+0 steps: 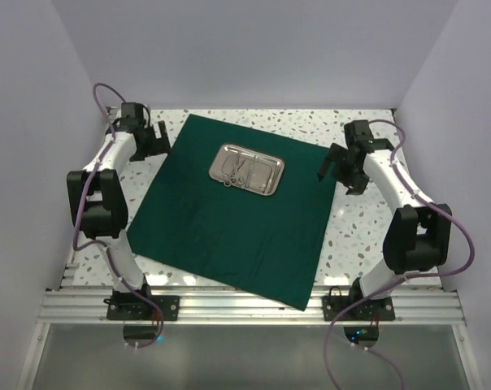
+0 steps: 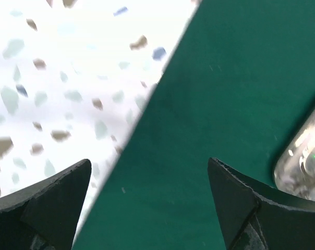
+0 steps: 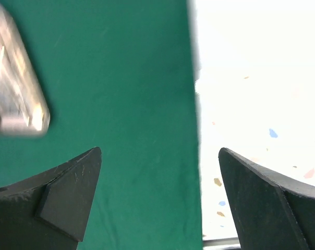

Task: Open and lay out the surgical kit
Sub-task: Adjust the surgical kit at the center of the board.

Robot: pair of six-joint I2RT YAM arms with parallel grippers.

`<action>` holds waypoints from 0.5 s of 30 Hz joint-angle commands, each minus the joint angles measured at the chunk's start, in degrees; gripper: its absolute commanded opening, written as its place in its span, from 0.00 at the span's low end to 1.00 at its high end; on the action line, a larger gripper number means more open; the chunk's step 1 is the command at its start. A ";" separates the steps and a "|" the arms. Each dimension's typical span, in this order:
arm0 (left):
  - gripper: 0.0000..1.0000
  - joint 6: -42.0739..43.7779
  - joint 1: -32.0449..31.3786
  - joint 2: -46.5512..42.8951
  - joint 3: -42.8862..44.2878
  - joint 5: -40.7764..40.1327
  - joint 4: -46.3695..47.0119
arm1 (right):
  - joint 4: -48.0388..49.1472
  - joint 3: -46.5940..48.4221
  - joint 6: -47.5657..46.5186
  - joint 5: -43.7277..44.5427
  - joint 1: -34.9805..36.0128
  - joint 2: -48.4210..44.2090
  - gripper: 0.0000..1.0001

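Note:
The dark green cloth (image 1: 229,236) lies spread flat on the speckled table. A shiny steel tray (image 1: 247,169) sits on its far half, with slim silver instruments (image 1: 234,172) inside. My left gripper (image 1: 162,140) is open and empty above the cloth's left edge (image 2: 142,135); the tray's corner (image 2: 303,161) shows at right in the left wrist view. My right gripper (image 1: 331,166) is open and empty above the cloth's right edge (image 3: 191,130); the tray (image 3: 16,99) shows blurred at left in the right wrist view.
The speckled white tabletop (image 1: 363,227) shows around the cloth. The cloth's near right corner (image 1: 298,302) hangs over the metal rails (image 1: 229,305) at the near edge. White walls enclose the table on three sides.

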 commanded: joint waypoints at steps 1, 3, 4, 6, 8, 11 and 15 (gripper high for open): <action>0.96 3.71 3.53 4.28 7.87 8.45 5.07 | 2.32 2.93 1.33 0.26 -3.58 3.49 0.98; 0.96 4.15 4.76 8.33 9.91 9.26 4.99 | 2.84 3.64 0.28 2.02 -4.12 5.43 0.98; 0.96 4.24 5.02 9.30 11.57 10.91 4.81 | 3.11 4.25 0.01 2.37 -4.47 7.70 0.98; 0.95 4.32 5.20 11.94 12.99 12.24 4.19 | 5.03 4.34 0.10 2.20 -5.26 9.91 0.98; 0.95 4.59 5.20 14.04 14.39 14.61 4.02 | 7.06 4.08 0.54 1.77 -5.87 13.32 0.98; 0.93 5.20 5.29 17.46 17.29 16.46 1.92 | 8.91 6.53 1.42 0.45 -6.05 19.12 0.98; 0.83 5.29 5.12 19.94 18.27 17.70 0.59 | 8.56 11.62 1.68 -0.96 -6.14 24.33 0.99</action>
